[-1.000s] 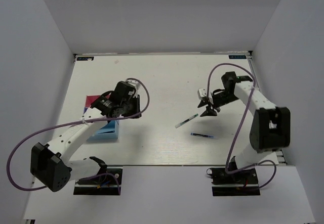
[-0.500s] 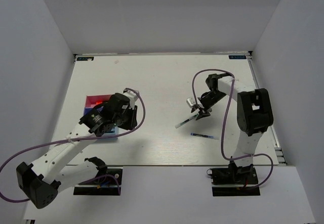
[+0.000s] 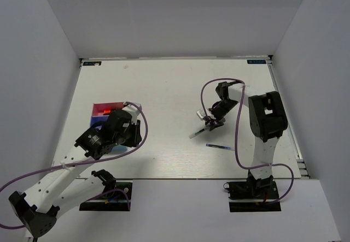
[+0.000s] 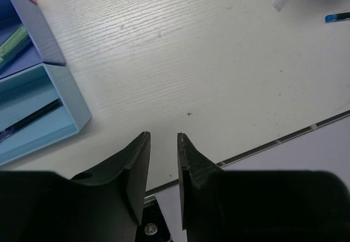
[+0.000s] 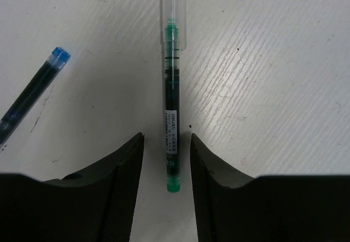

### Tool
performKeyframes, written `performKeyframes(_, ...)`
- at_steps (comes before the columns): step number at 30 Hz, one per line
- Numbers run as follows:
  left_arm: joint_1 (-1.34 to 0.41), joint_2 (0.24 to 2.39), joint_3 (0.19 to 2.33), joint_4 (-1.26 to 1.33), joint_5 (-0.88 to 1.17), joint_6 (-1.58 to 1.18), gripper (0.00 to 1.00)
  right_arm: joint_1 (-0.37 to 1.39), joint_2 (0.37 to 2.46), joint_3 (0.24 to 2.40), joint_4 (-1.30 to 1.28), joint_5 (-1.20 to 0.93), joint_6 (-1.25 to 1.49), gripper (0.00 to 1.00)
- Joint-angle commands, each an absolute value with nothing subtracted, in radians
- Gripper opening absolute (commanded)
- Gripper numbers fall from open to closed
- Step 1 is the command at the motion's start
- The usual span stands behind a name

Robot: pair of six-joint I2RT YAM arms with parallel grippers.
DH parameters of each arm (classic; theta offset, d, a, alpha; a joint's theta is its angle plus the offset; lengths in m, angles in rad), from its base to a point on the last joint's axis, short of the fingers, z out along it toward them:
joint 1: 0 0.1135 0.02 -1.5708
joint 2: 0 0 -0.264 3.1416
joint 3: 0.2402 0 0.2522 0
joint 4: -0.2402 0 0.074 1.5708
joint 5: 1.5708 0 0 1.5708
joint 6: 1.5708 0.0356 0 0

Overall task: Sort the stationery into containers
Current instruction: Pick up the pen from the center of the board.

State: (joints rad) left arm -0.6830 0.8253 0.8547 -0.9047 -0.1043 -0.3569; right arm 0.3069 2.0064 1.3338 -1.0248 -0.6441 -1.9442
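A clear pen with green ink (image 5: 172, 116) lies on the white table, its near end between the open fingers of my right gripper (image 5: 167, 138). The fingers stand on either side of it without touching. In the top view this pen (image 3: 199, 130) and right gripper (image 3: 211, 123) are right of centre. A thin blue pen (image 5: 33, 92) lies to the right of the green one, also seen in the top view (image 3: 220, 146). My left gripper (image 4: 163, 135) is slightly open and empty above the table's near edge. The pink box (image 3: 104, 110) and blue box (image 4: 65, 97) adjoin at the left.
The light blue box holds a dark pen (image 4: 33, 116). A darker blue compartment (image 4: 38, 29) beside it holds a green item (image 4: 13, 40). The left arm (image 3: 117, 130) covers most of the boxes in the top view. The table's front edge (image 4: 284, 135) runs just below the left gripper.
The left arm has moved left and toward the near edge. The right gripper has moved left and down, so its fingers now straddle the green pen.
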Motion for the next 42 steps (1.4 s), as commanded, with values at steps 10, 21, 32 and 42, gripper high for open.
performKeyframes(10,-0.686,0.721,0.880,-0.971,-0.110,-0.402,0.38,0.345,2.045,1.296,-1.038,-0.342,-1.965,0.25)
performKeyframes(21,-0.686,0.706,0.900,-1.008,-0.098,-0.399,0.38,0.402,2.037,1.259,-0.943,-0.203,-1.744,0.10)
performKeyframes(32,-0.686,0.693,0.923,-1.019,-0.092,-0.394,0.38,0.442,1.956,1.250,-0.913,-0.328,-1.508,0.00)
performKeyframes(42,-0.684,0.703,0.957,-1.023,-0.095,-0.387,0.38,0.465,1.888,1.293,-0.936,-0.423,-1.373,0.00)
